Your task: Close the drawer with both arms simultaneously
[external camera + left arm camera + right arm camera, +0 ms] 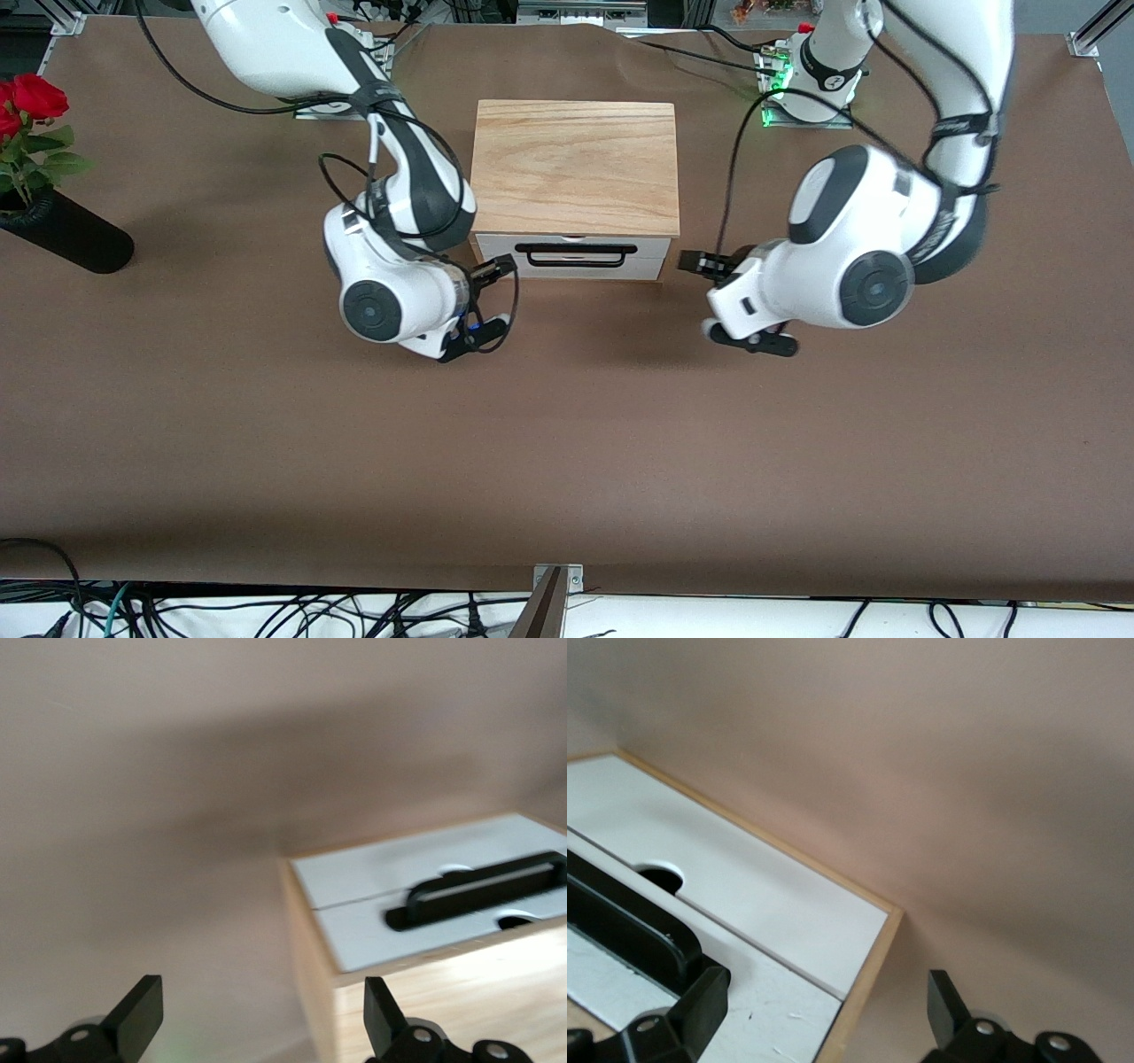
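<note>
Drawer (571, 257): we record it as the white-fronted sliding part of a small wooden box (576, 164) standing on the brown bench (567, 443) between the two arm bases. Its white panel sits flush with the box front, so we cannot see inside it and list no contents. A thick black bar handle (576, 254) runs across the panel; in both wrist views we see a fine seam dividing the white face into two strips, with a round cut-out beside the handle. The box top shows pale wood grain. We find no readable writing or labels on box or drawer.

Right pincer (493, 268): beside the corner of the drawer front toward the right arm's end of the bench, fingers spread wide, holding nothing; in its wrist view one finger (700, 1005) overlaps the white panel.

Left pincer (700, 263): beside the corner toward the left arm's end, likewise spread wide and empty, its fingers (383, 1014) straddling the box's edge in the wrist view.

Also listed: a black vase (66, 235) lying at the right arm's end, with red roses (31, 97).
</note>
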### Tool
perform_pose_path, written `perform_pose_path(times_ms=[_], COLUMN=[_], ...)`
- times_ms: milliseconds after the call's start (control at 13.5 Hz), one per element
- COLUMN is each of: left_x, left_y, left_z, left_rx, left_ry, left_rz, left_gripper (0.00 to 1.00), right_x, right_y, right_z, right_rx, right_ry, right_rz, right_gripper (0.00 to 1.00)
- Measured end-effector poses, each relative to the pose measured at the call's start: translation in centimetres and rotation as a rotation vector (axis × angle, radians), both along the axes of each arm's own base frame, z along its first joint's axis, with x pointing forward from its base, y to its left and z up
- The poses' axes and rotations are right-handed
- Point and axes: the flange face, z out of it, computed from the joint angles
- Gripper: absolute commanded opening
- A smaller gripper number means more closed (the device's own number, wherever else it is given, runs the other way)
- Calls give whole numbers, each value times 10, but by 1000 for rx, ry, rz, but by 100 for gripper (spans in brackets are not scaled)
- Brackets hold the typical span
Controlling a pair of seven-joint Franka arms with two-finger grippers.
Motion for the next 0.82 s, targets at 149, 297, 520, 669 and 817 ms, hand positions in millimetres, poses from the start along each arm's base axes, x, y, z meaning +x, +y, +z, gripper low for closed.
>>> perform_pose_path(times_ms=[149,297,520,669,817], left_x=[9,14,14,9,6], left_y=[46,86,125,146,176], left_z=[29,51,98,124,137], left_rx=[54,87,113,127,135], left_ry=[-65,-110,-208,-264,-295], left_rz=[39,78,64,3,-35], left_gripper=[100,100,100,100,100], right_x=[15,26,47,64,79], right_y=[-13,-22,-35,-51,-75], right_z=[13,21,38,50,64], right_rx=[-4,-42,-118,-141,-164], right_ry=[-46,-113,-257,-335,-383], right_rz=[-20,-14,8,-16,-53], right_gripper=[100,100,100,100,100])
